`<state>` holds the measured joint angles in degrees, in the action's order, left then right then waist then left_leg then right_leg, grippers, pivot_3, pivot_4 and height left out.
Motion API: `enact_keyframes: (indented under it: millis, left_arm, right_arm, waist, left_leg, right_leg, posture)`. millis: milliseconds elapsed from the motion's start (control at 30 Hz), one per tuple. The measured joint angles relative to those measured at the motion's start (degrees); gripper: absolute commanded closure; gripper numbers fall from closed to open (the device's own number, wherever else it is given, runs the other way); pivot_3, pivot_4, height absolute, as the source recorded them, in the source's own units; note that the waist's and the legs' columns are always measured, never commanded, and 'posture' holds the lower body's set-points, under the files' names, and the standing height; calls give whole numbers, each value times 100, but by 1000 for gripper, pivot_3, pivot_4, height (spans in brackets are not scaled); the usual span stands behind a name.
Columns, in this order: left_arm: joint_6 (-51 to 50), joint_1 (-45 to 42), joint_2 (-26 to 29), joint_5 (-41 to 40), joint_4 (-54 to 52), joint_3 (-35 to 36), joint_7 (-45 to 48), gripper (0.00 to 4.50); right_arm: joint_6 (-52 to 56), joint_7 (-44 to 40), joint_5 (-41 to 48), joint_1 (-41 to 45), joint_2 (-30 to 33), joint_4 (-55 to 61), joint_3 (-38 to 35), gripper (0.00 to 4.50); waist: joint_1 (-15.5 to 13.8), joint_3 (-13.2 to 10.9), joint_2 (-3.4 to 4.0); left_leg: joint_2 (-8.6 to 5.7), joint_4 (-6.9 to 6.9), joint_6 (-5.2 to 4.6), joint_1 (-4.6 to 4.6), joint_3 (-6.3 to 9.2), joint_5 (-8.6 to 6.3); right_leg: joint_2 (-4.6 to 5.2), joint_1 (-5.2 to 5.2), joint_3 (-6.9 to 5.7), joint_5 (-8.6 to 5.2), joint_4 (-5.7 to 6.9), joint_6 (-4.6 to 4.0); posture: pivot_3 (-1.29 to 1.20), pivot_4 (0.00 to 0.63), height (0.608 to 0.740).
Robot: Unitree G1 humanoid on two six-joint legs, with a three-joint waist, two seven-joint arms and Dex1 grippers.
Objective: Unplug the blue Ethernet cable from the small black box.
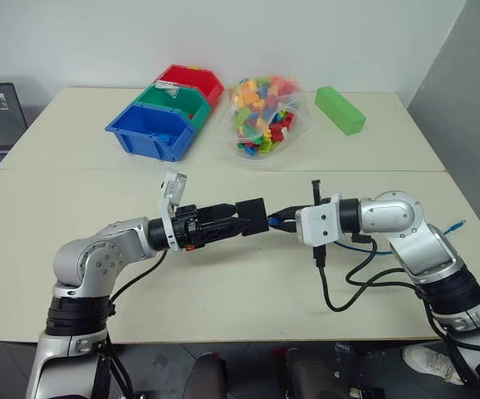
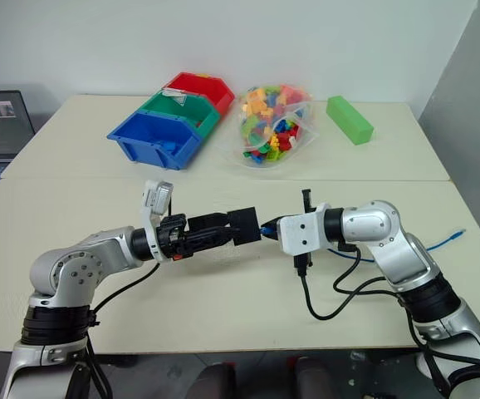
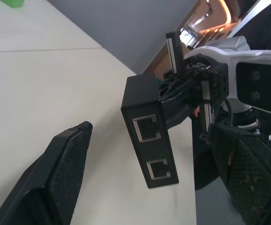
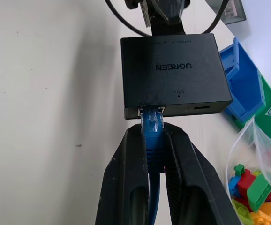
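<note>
Our right gripper (image 4: 155,154) pinches the blue Ethernet cable (image 4: 153,140) at its stiff boot beside the small black box (image 4: 173,75), our left gripper (image 3: 149,159) spread wide.

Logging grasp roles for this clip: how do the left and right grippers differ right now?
The right gripper has its fingers shut on the blue cable just behind the plug, still seated in the black box. The left gripper has its fingers spread wide, with the box hanging between them untouched. Both are raised above the table, pointing at each other.
</note>
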<state>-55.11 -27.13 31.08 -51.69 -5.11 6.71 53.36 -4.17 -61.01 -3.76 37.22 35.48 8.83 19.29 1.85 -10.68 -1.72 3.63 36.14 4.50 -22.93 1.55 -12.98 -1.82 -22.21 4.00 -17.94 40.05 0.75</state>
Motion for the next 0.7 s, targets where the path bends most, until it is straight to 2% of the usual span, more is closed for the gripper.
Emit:
enact_keyframes:
  millis: [33, 67, 267, 300, 333, 567, 700]
  left_arm:
    - [-43, -36, -1, -22, 23, 26, -4, 637]
    - [-70, -59, -1, -44, 36, 39, -4, 679]
    - [-335, -66, 5, -314, 122, 42, 113, 1895]
    - [-369, -67, 6, -359, 121, 41, 130, 1991]
    - [-427, -68, 17, -384, 121, 41, 141, 2287]
    - [-466, -70, 39, -360, 192, 60, 87, 3616]
    - [-454, -72, 36, -345, 227, 59, 80, 3716]
  right_arm:
    - [0, 0, 0, 1, 0, 4, 0, 4332]
    - [1, 0, -1, 1, 0, 4, 0, 4332]
    - [-7, 9, -17, 20, -28, 3, 0, 4332]
    - [-10, 11, -26, 30, -31, 4, 0, 4332]
    - [-17, 13, -38, 44, -34, 4, 0, 4332]
    - [-114, 78, -67, 51, -51, 28, -7, 4333]
    - [-157, 83, -103, 50, -53, 31, -5, 4333]
  waist:
    - [2, 0, 0]
    - [4, 0, 0]
    - [4, 0, 0]
    - [4, 0, 0]
    - [4, 0, 0]
    - [4, 0, 0]
    - [2, 0, 0]
  left_leg:
    - [0, 0, 0, 0, -1, 0]
    - [0, 0, 0, 0, -1, 0]
    - [0, 0, 0, 0, -1, 0]
    - [0, 0, 0, 0, -1, 0]
    - [0, 0, 0, 0, -1, 0]
    - [0, 0, 0, 1, -1, 0]
    - [0, 0, 0, 0, -1, 0]
  right_leg:
    - [0, 0, 0, 0, 0, 0]
    - [0, 0, 1, 0, 0, 0]
    - [0, 0, 0, 0, 0, 0]
    - [0, 0, 0, 0, 0, 0]
    - [0, 0, 0, 0, 0, 0]
    - [0, 0, 1, 0, 0, 0]
    - [0, 0, 1, 0, 0, 0]
  posture:
    - [0, 150, 740]
    - [0, 150, 740]
    - [0, 150, 740]
    - [0, 150, 740]
    - [0, 150, 740]
    - [0, 150, 740]
    - [0, 150, 740]
